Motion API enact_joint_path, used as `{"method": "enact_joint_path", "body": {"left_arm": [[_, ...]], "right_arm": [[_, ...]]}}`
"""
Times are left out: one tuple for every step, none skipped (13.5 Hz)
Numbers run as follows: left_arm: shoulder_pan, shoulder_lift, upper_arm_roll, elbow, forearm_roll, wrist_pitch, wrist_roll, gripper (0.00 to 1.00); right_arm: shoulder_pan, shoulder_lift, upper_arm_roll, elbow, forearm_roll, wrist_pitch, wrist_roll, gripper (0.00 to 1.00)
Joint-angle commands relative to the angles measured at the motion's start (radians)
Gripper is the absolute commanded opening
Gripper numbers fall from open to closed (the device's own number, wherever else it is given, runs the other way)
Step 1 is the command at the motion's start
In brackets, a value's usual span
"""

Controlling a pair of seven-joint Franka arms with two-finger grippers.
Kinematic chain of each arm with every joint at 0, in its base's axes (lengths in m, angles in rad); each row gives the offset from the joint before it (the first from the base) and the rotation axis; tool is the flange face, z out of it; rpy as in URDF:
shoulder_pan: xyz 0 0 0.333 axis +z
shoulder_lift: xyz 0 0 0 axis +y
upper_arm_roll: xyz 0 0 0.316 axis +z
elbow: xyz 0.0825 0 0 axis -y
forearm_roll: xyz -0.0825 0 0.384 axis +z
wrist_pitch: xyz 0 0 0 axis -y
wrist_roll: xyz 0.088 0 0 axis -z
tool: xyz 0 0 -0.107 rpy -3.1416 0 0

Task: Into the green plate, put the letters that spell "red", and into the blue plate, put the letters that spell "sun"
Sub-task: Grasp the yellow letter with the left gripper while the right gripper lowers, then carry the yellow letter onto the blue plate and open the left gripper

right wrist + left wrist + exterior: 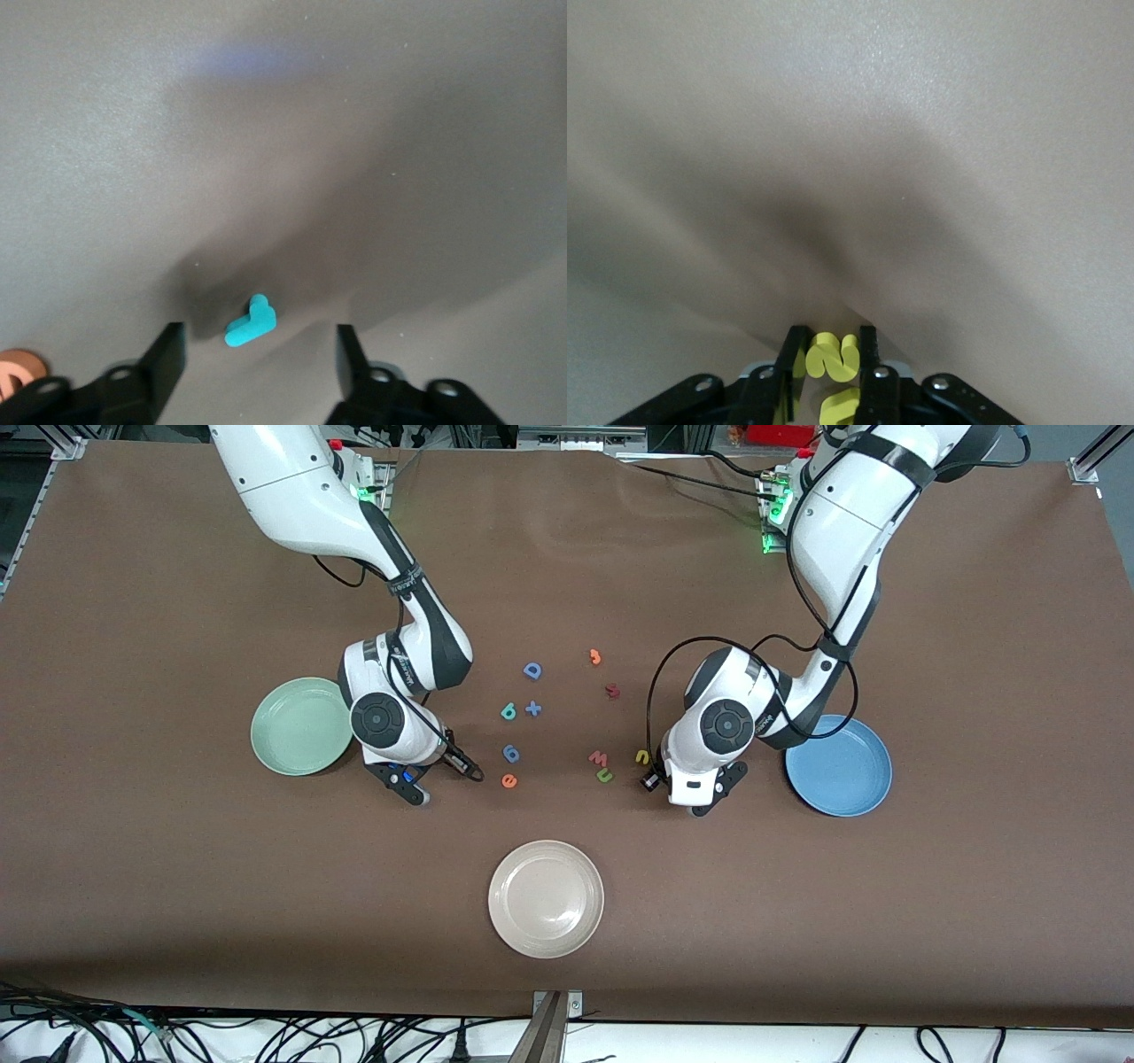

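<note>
Both grippers down at the table among the foam letters, plates bare.

Nearest the front camera, a cream-white plate point(546, 911). Farther back, left gripper point(832, 372) clamped on the yellow "s" point(834, 356) beside the blue plate point(838, 765); right gripper point(260, 354) spread wide around the teal "r" point(251, 322) lying flat, next to the green plate point(301, 725). Between them, orange "e" point(508, 780), green arch letter point(604, 776), yellow arch letter point(642, 757), then blue "d" point(509, 711).

A brown matte surface point(177, 886) carries a round mint-green plate point(299, 726), a round mid-blue plate point(840, 766), a cream-white plate point(546, 899), and small scattered foam letters point(532, 708) between the green and blue plates.
</note>
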Motion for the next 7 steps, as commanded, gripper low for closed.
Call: {"method": "enact_joint_path", "body": {"left_arm": [[-0.010,0.011,0.013,0.002,0.034,-0.013,-0.019,0.00],[-0.005,0.004,0.013,0.008,0.038,-0.026,-0.018,0.00],[0.003,-0.005,0.015,0.019,0.069,-0.071,-0.016,0.00],[0.018,-0.020,0.013,0.037,0.122,-0.130,0.001,0.00],[0.029,-0.029,0.013,0.063,0.159,-0.204,0.023,0.00],[0.046,-0.039,0.013,0.098,0.167,-0.280,0.057,0.00],[0.061,-0.042,0.012,0.137,0.167,-0.354,0.105,0.00]], "right_arm": [[0.003,-0.002,-0.002,-0.017,0.015,0.022,-0.008,0.65],[0.003,-0.002,-0.002,-0.017,0.015,0.022,-0.008,0.65],[0.004,-0.002,-0.002,-0.017,0.015,0.024,-0.008,0.65],[0.004,-0.002,-0.002,-0.017,0.015,0.025,-0.008,0.65],[0.003,-0.002,-0.002,-0.019,0.015,0.036,-0.008,0.65],[0.004,-0.002,-0.002,-0.019,0.015,0.042,-0.008,0.64],[0.004,-0.002,-0.002,-0.019,0.015,0.044,-0.008,0.64]]}}
